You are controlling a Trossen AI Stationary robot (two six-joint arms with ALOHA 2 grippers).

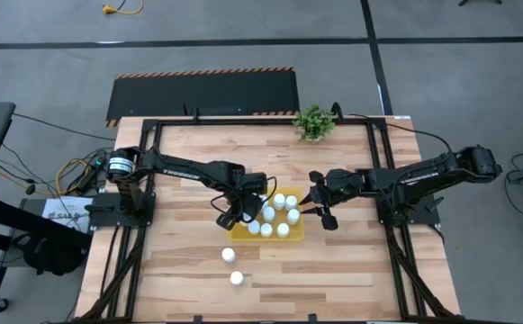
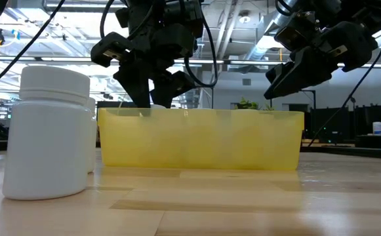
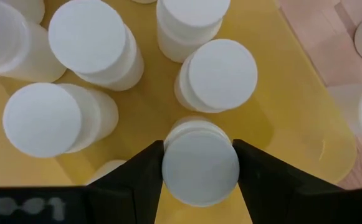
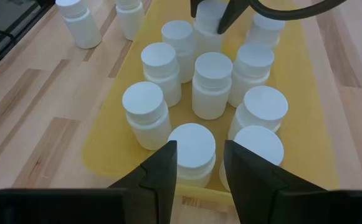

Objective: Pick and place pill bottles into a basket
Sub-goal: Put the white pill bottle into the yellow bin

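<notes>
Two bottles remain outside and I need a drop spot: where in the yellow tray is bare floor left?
The yellow tray is crowded mid-floor with pill bottles. Bare strips run along its long side walls, beside the left gripper and its held bottle.

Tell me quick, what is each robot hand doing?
Left gripper: shut on a pill bottle over the yellow basket.
Right gripper: partly open, holding nothing.

Pale wood-plank table [image 1: 333,270] with a smooth satin finish; translucent glossy yellow plastic basket [image 2: 200,139]; smooth matt white plastic pill bottles [image 4: 212,84] with flat caps; dark matt plastic gripper fingers [image 3: 265,180]; leafy green plant [image 1: 313,121].
</notes>
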